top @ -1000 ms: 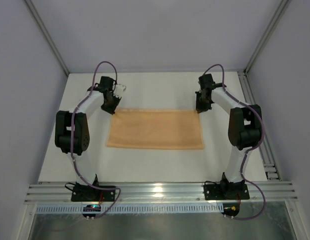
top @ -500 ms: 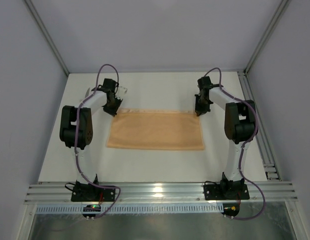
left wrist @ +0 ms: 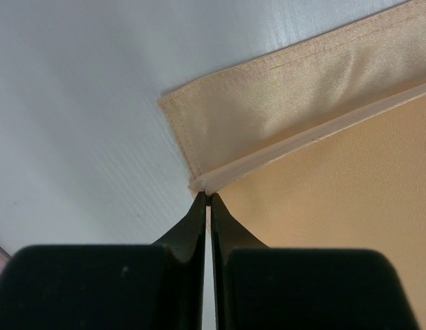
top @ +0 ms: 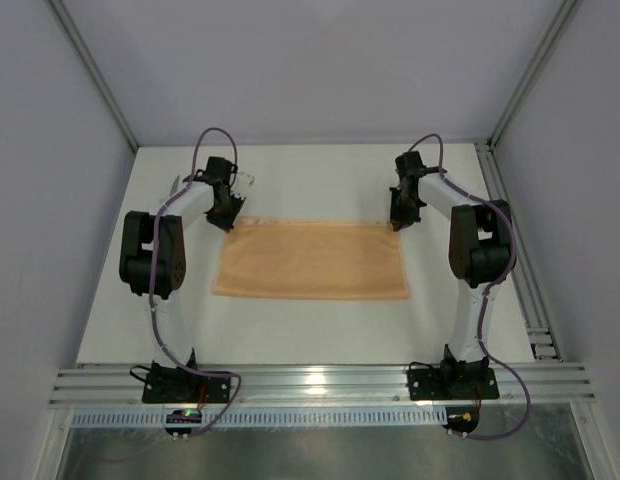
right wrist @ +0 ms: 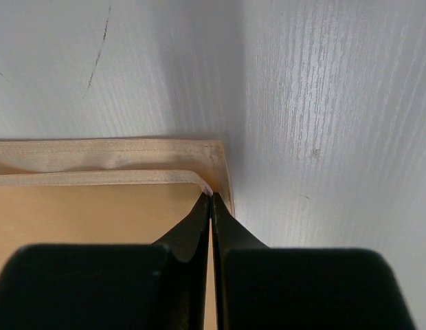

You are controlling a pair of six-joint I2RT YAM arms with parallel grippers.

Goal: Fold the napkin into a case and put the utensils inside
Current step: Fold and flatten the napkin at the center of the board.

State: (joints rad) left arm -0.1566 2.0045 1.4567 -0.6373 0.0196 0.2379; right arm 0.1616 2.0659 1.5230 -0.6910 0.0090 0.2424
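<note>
The napkin (top: 310,260) lies folded double in the middle of the table (top: 310,335). Its long axis runs from the left edge toward the right edge, and its loose hems are on the far side. The left arm's fingers (left wrist: 203,206) sit at the napkin's far left corner and the right arm's fingers (right wrist: 206,210) at its far right corner, so each arm is over its own end of the cloth. Both pairs are clenched tight. In each wrist view the tips meet exactly on the corner of the upper layer, whose hem runs into them, so each pair appears to pinch that upper corner. The lower layer shows as a strip just beyond it. The rest of the cloth stretches toward the near edge of the table, behind the tips. No case has been formed yet, so nothing is inside one. A small pale object (top: 246,180) beside the left wrist, near the far left corner of the table, is too small to identify as cutlery.
</note>
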